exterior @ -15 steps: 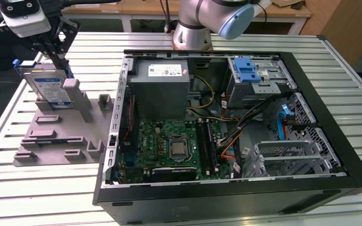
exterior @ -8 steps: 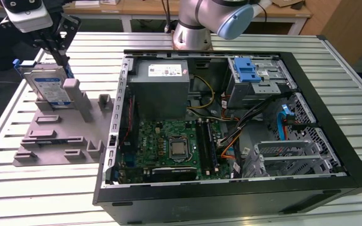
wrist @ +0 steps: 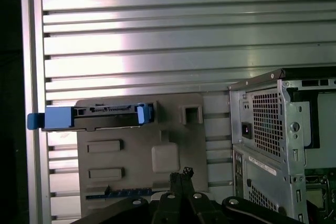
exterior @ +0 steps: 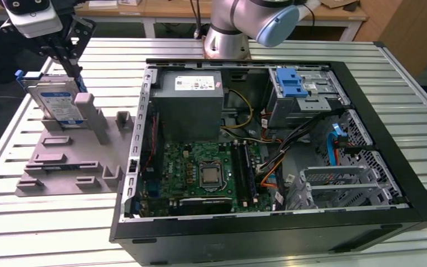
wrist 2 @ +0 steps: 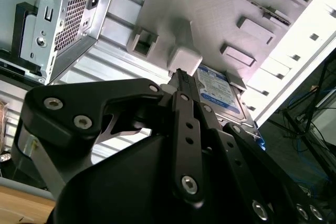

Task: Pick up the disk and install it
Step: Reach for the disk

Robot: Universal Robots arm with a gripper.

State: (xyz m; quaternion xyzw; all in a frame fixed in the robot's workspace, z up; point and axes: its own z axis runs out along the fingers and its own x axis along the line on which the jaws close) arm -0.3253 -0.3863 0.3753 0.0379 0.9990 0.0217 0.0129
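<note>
At the exterior view's left, the disk (exterior: 56, 103) stands on edge in a grey fixture (exterior: 73, 161) on the slatted metal counter (exterior: 50, 222). Its white-and-blue label faces the camera, and its blue carrier shows along the upper edge. The gripper (exterior: 73, 69) hangs just above and behind the disk's top. In the first wrist view the fingers (wrist: 175, 176) are pressed together with nothing between them. There the gripper (wrist: 181, 174) sits over the fixture (wrist: 173, 108) near a raised grey block, apart from the disk (wrist: 94, 116), which lies across its slot with one blue end jutting past the fixture's edge. In the second wrist view the gripper (wrist 2: 181, 74) points at the fixture (wrist 2: 210, 14), with the disk (wrist 2: 220, 95) just beside it. Further right in the exterior view, the arm's base (exterior: 228, 33) rises behind an open black computer case (exterior: 273, 233). Inside the case are a grey power-supply box (exterior: 191, 105), then a green motherboard (exterior: 198, 167) below it, and a metal drive cage (exterior: 306, 103) with a blue ridged latch (exterior: 291, 83) on top. Orange, yellow and blue cables run between the board and the cage.
</note>
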